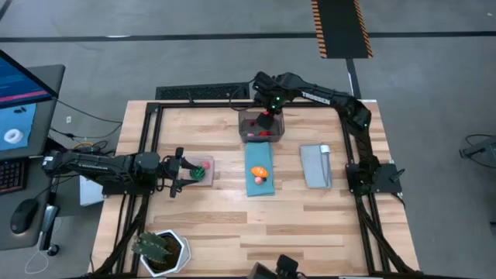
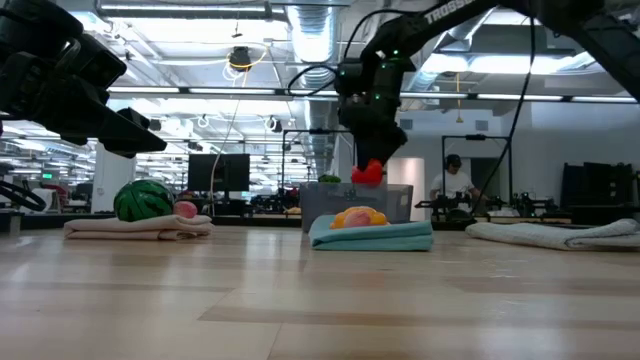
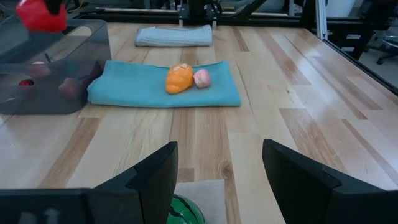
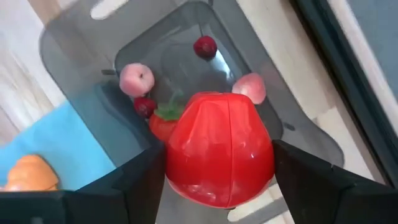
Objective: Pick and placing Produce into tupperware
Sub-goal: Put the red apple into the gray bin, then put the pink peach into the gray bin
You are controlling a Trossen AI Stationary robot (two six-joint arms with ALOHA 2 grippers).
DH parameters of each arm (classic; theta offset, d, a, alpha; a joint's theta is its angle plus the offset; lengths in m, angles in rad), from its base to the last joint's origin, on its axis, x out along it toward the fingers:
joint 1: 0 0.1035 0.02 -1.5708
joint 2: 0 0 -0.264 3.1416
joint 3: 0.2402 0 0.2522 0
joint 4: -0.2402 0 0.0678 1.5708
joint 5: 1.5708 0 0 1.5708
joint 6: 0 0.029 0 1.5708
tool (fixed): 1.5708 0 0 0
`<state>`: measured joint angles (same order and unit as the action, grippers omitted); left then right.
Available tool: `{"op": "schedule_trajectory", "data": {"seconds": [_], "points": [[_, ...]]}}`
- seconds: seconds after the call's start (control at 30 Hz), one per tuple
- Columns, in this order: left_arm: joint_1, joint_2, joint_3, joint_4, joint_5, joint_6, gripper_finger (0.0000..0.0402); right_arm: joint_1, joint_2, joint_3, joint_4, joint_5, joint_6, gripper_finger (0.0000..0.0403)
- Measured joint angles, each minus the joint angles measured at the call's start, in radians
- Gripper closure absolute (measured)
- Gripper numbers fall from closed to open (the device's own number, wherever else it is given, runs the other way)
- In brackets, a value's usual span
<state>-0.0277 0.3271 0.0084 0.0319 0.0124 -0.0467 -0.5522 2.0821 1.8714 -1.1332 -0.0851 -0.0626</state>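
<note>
Glossy red bell pepper, smooth and lobed, clamped between the right gripper fingers directly over the translucent grey tupperware, upper centre of the high view. Inside the low-walled, round-cornered box: a pink peach, a dark red cherry, another pink piece, a small red fruit with green leaves. On the soft teal cloth just below it: a bumpy orange piece touching a pink one. Left gripper, left of centre, spread open and empty over a striped green ball on a tan mat.
</note>
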Motion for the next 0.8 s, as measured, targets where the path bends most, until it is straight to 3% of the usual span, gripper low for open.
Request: {"op": "schedule_trajectory", "data": {"seconds": [0.37,0.6,0.8], "points": [[0.0,0.0,0.0,0.0,-0.001,0.0,0.0178,0.0,0.053,0.099,-0.014,0.014,-0.021,0.0011],[0.0,0.0,0.0,0.0,-0.001,0.0,0.0178,0.01,0.052,0.154,-0.113,0.008,-0.011,0.0033],[0.0,0.0,0.0,0.0,-0.002,0.0,0.0178,0.092,0.052,0.164,-0.251,0.004,0.014,0.0045]]}}
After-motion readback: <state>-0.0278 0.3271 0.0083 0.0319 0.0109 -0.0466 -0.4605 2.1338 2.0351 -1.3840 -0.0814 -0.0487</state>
